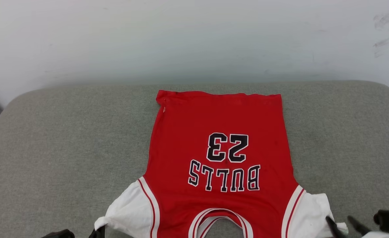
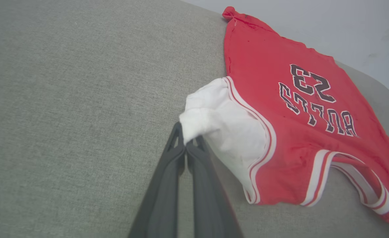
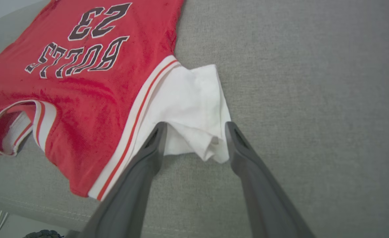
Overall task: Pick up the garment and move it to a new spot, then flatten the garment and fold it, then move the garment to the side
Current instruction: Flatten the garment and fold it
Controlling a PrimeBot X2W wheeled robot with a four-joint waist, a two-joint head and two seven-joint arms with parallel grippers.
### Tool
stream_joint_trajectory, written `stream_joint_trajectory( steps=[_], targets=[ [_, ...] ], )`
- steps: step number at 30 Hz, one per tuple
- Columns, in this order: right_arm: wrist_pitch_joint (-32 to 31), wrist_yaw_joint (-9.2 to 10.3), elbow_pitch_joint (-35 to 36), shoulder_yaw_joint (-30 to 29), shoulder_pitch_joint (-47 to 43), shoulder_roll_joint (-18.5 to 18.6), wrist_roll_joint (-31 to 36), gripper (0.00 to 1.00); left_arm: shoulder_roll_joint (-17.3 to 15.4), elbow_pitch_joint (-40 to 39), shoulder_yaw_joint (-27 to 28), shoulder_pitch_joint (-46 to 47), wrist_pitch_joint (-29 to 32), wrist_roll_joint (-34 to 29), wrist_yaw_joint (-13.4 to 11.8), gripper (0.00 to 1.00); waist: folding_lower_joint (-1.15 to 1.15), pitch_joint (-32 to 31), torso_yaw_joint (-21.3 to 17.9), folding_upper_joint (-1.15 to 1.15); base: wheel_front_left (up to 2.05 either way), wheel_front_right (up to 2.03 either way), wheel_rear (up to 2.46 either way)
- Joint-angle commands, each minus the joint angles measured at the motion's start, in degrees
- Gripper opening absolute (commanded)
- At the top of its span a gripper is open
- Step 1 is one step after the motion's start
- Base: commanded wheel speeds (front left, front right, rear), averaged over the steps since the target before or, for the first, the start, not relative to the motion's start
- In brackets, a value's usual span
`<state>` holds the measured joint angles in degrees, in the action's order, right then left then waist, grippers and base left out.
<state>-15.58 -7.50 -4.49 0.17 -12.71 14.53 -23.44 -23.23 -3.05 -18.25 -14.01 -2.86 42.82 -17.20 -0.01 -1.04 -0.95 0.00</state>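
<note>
Garment, collar cropped at the edge; left gripper tight on its sleeve, right gripper spread

Garment: quantity one.
White sleeves: quantity two, comprising the left sleeve and the right sleeve.
Striped neckband: quantity one.
Number print: quantity one, containing two digits.
Word print: quantity one, containing five letters.
Grippers: quantity two, comprising the left gripper and the right gripper.
Dark fingers: two per gripper, four in total.
Grey cushion: quantity one.
</note>
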Motion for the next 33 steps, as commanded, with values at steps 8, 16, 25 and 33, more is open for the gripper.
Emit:
stream_joint_trajectory(
  steps=[8,16,25,33],
  targets=[
    [0.03,0.02,-3.85,-5.94,16.31,-1.16,-0.41,1.0,-0.18,-5.47,-0.47,3.24,0.34,-1.64,-1.37,0.0,0.01,2.93,1.0,0.0,0.0,0.0,0.0],
    [-4.64,0.01,-17.29,-7.58,37.33,2.72,-1.2,1.0,0.53,-8.27,-2.49,11.37,-0.01,-4.81,-0.23,0.0,0.01,13.27,6.53,0.0,0.0,0.0,0.0],
    [-18.63,0.02,-30.81,-5.57,59.53,8.17,-0.06,1.0,3.39,-9.28,-5.35,20.35,-2.07,-7.43,2.14,0.0,0.01,25.38,13.41,0.0,0.0,0.0,0.0],
    [-26.38,0.02,-37.44,-6.41,71.85,9.95,3.15,1.0,5.14,-8.84,-6.57,24.57,-3.92,-8.21,3.79,0.0,0.01,32.4,17.37,0.0,0.0,0.0,0.0]
  ],
)
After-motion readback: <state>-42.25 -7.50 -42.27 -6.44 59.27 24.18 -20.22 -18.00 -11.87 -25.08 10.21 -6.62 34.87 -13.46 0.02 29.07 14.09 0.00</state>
